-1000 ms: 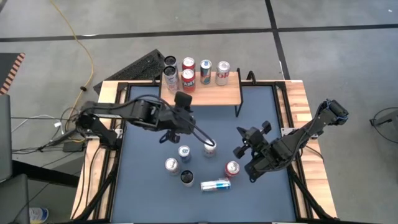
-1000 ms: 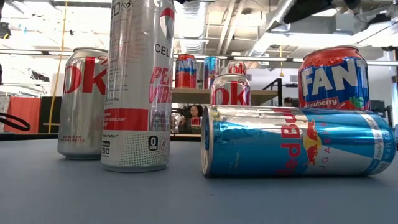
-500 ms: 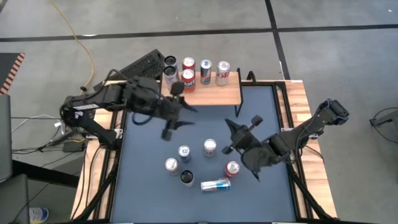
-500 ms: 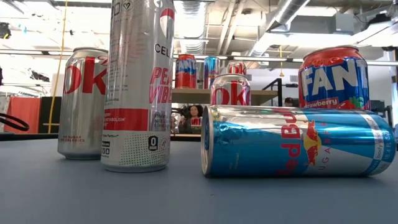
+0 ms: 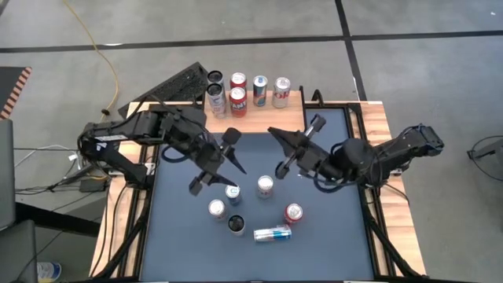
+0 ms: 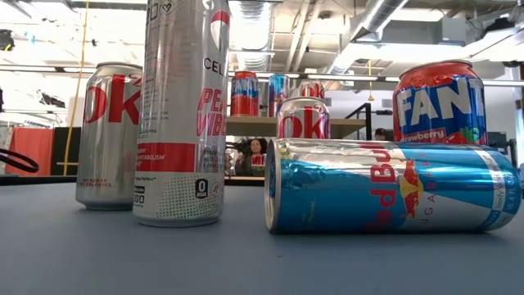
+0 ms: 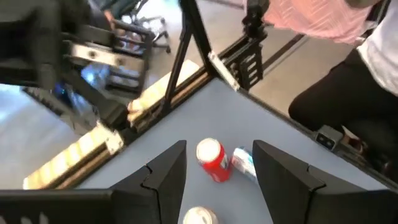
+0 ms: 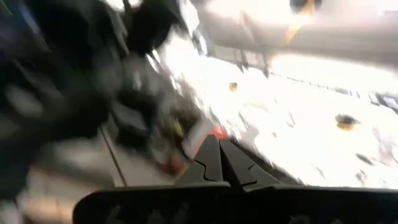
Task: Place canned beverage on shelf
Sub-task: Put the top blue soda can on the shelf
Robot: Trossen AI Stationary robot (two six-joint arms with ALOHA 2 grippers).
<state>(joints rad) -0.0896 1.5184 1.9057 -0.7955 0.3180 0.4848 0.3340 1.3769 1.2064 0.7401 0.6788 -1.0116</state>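
The shelf (image 5: 267, 118), a light-wood top on black legs, stands at the table's far edge and carries several upright cans (image 5: 238, 101). Several more cans stand in a cluster on the blue mat (image 5: 181, 236): a silver one (image 5: 266, 186), a blue one (image 5: 233, 192) and a red one (image 5: 293, 212). A blue Red Bull can (image 5: 273, 233) lies on its side. My left gripper (image 5: 220, 174) hangs open above the cluster's far left with nothing between its fingers (image 7: 165, 174). My right gripper (image 5: 275, 134) is shut and held high over the mat right of centre, holding nothing.
The low view shows the standing cans close up: a tall Celsius can (image 6: 182, 111), a Coke can (image 6: 109, 135) and a Fanta can (image 6: 440, 102). A black keyboard (image 5: 177, 79) lies off the far left corner. A seated person (image 7: 323, 18) shows beyond the table.
My left gripper has drawn up and away from the silver can toward the far left, then swung round over the cluster, staying open. My right gripper has risen from beside the red can toward the far edge and tipped upward, staying shut. The cans have kept still.
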